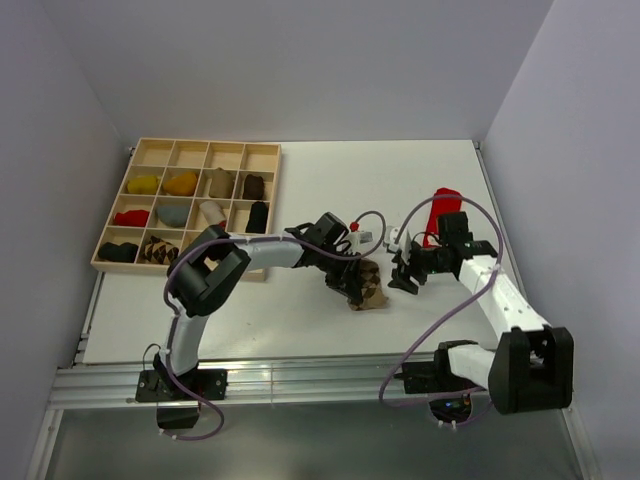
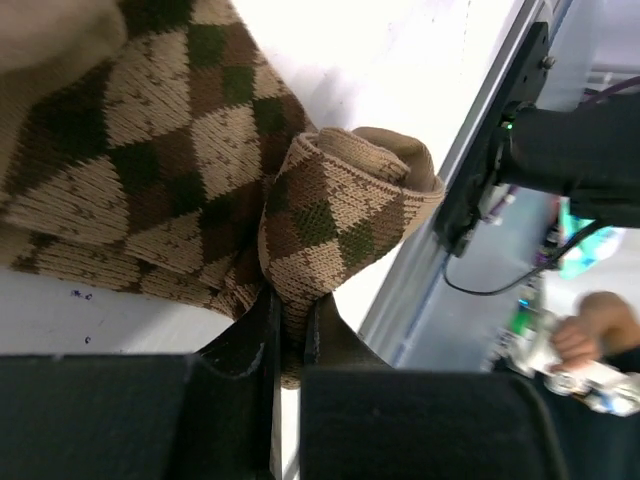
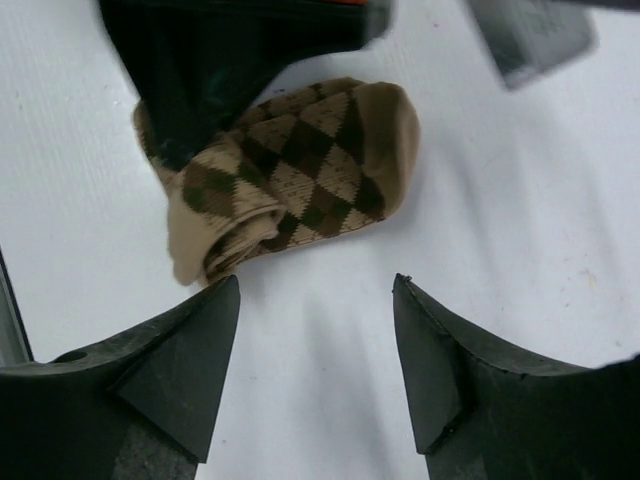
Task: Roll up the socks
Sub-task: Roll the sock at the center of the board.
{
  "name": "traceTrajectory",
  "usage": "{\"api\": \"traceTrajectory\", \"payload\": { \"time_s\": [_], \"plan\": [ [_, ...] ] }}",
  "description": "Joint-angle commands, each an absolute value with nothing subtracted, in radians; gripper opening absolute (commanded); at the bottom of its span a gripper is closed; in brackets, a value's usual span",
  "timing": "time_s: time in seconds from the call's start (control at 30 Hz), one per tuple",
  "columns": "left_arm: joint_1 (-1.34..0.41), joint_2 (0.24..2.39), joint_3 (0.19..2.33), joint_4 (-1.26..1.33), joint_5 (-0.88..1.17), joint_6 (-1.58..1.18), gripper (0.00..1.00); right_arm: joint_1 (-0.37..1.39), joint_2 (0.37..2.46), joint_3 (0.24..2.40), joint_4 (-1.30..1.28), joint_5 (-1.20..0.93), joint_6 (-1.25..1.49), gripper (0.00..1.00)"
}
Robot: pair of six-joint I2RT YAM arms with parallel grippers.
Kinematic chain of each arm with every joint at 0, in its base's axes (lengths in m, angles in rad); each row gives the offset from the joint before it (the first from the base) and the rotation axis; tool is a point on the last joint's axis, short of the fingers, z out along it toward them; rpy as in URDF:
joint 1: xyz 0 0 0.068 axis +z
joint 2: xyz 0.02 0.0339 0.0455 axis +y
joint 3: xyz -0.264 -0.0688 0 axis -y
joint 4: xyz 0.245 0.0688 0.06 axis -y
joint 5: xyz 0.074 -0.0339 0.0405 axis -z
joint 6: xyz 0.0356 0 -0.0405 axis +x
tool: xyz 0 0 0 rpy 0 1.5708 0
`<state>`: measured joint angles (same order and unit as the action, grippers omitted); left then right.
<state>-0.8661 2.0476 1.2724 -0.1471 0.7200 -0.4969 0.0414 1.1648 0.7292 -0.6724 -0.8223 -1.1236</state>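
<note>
My left gripper [image 2: 288, 312] pinches the argyle sock [image 2: 150, 150] at its rolled end, likely to stop it unrolling; right gripper [image 3: 317, 290] hangs spread beside it.

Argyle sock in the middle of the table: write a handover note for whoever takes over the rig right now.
Left gripper: shut on the argyle sock, fingers pinching its rolled end.
Right gripper: open, empty, beside that sock.
Done: argyle sock partly rolled, on the table.
Red sock lies unrolled at the right.
To do: finish this roll, then the red sock.
Black sock: cannot tell it from the dark bundles in the tray.
</note>
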Motion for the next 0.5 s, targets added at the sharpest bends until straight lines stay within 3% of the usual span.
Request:
{"api": "traceTrajectory", "payload": {
  "time_s": [0.0,0.47],
  "plan": [
    [-0.850,2.138,1.341,-0.434,0.729,-0.506,0.00,0.052,1.075,0.668,-0.670,-0.879,-1.245,0.72],
    [-0.790,2.266,1.525,-0.592,0.825,-0.554,0.00,0.389,0.945,0.480,-0.505,-0.640,-1.227,0.80]
  ]
}}
